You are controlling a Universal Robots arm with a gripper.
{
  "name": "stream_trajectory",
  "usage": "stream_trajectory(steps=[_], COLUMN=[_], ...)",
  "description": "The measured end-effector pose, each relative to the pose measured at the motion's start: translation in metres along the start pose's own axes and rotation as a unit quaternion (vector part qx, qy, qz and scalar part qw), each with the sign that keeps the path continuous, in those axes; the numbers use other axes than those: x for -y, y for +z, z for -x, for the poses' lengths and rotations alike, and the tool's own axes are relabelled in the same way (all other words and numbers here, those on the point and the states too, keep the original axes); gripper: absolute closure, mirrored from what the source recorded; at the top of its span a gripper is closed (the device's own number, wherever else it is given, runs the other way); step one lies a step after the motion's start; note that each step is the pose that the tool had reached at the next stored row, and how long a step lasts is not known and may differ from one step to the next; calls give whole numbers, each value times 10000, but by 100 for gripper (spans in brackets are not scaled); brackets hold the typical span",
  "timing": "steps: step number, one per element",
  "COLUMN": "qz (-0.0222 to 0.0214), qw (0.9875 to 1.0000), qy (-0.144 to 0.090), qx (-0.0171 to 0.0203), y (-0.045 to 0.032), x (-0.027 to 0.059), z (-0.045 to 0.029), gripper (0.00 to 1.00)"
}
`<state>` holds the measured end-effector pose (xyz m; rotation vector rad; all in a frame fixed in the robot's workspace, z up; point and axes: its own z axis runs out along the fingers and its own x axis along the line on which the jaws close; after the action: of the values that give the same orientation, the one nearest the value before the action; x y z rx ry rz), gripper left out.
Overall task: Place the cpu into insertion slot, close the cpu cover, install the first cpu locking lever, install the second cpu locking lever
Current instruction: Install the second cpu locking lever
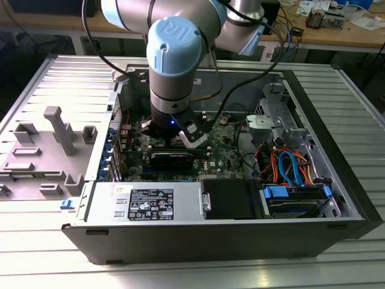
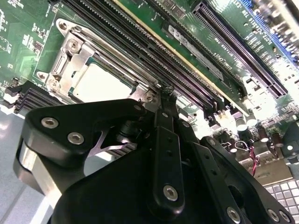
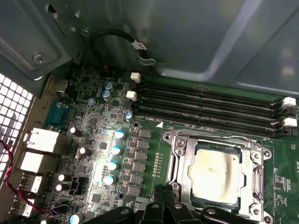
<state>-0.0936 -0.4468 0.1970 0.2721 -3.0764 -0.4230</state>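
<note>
Insertion slot [image 1: 180, 135]: hidden behind the arm in the exterior view.
Cpu cover [image 2: 74, 60]: near corner hidden by gripper [image 2: 161, 100].

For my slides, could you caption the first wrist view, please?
Gripper poised beside the insertion slot, cpu seated under its closed cpu cover.

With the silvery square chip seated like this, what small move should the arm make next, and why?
The silvery square cpu is seated, the silver metal frame cover lies flat over it, and the black gripper hovers at the cover's edge. So probably ease down slightly onto that edge to begin locking.
</note>
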Motion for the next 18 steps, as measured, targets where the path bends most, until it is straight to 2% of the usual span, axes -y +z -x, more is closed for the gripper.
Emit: stream_trajectory(steps=[1, 2, 3, 5, 8, 10, 14, 18], qz=[-3, -25, -75, -232, -359, -384, -388, -417], qw=[10000, 10000, 10000, 9997, 9993, 9992, 9992, 9991], qy=[0, 1, 3, 11, 19, 19, 20, 22], qx=[-1, -4, -11, -41, -66, -70, -70, -75], y=[1, 4, 8, 9, 11, -2, -40, -94], x=[-4, -9, -13, -20, -40, -57, -95, -137], z=[0, 1, 3, 4, 8, 10, 14, 19], gripper=[89, 89, 89, 89, 89, 89, 89, 89])
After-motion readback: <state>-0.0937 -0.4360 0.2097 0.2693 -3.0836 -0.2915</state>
